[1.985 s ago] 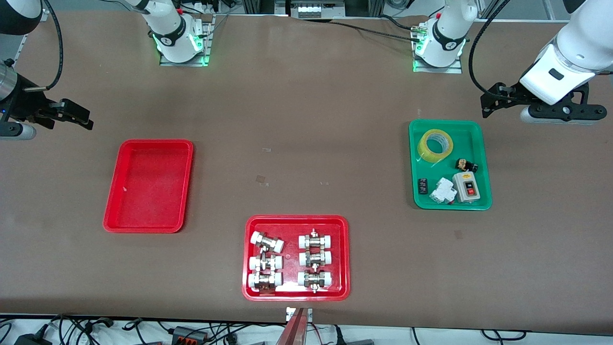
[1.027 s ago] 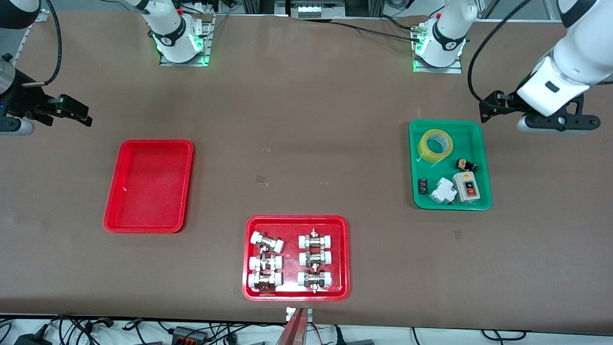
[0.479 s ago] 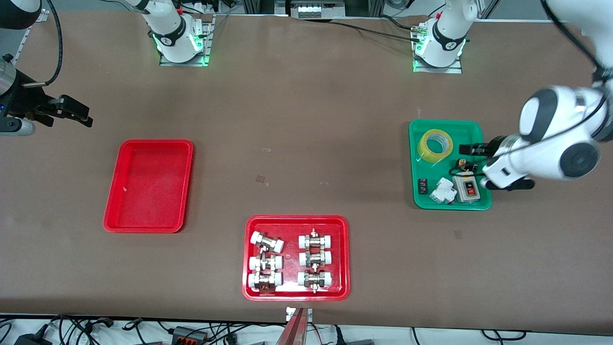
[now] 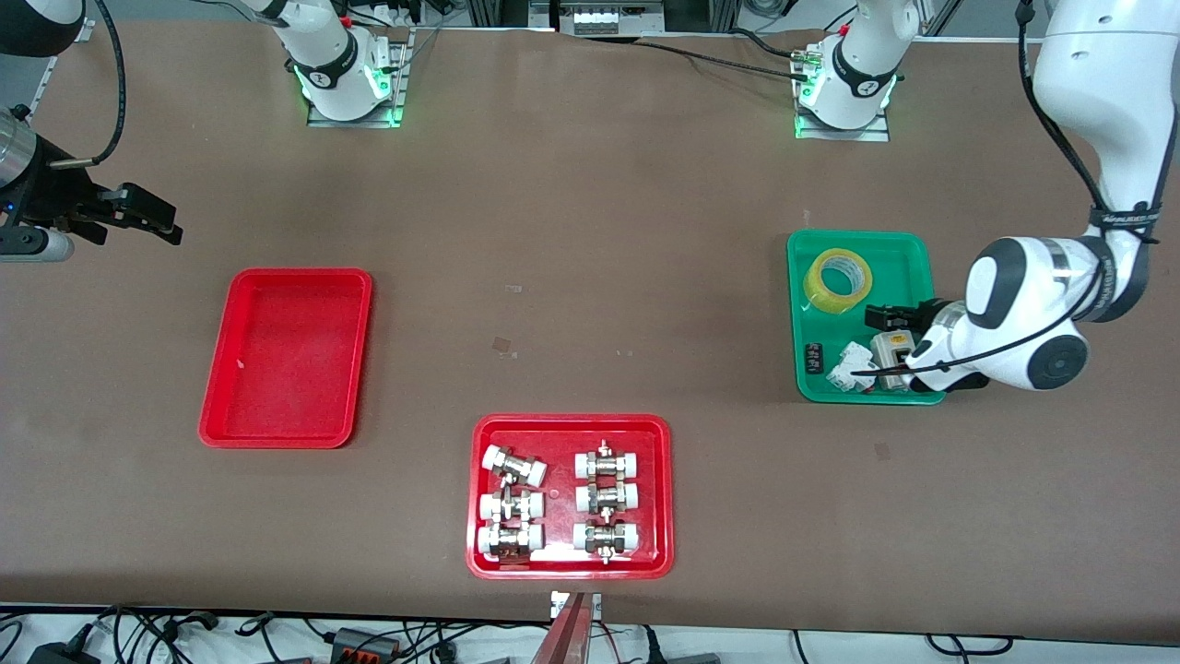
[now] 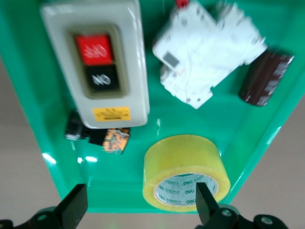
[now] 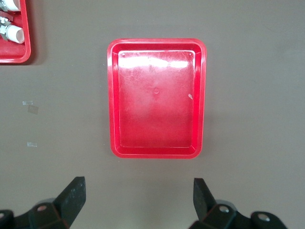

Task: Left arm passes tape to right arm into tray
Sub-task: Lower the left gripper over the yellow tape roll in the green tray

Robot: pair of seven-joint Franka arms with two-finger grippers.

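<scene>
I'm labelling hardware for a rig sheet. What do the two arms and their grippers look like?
Left arm: glossy white shells, dark grey joint caps, black cable, black left gripper. Right arm: silver wrist band, black cable, black right gripper. Each gripper has two black wedge-shaped fingers.

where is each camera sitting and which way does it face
Front view: high across the table, facing both arm bases; shows the left gripper over the green tray and the right gripper waiting over bare table.
Left wrist view: looks down on the green tray and tape; open fingertips show.
Right wrist view: looks down on the red tray; open fingertips show.
Shared: front and left wrist views both show the tape.
</scene>
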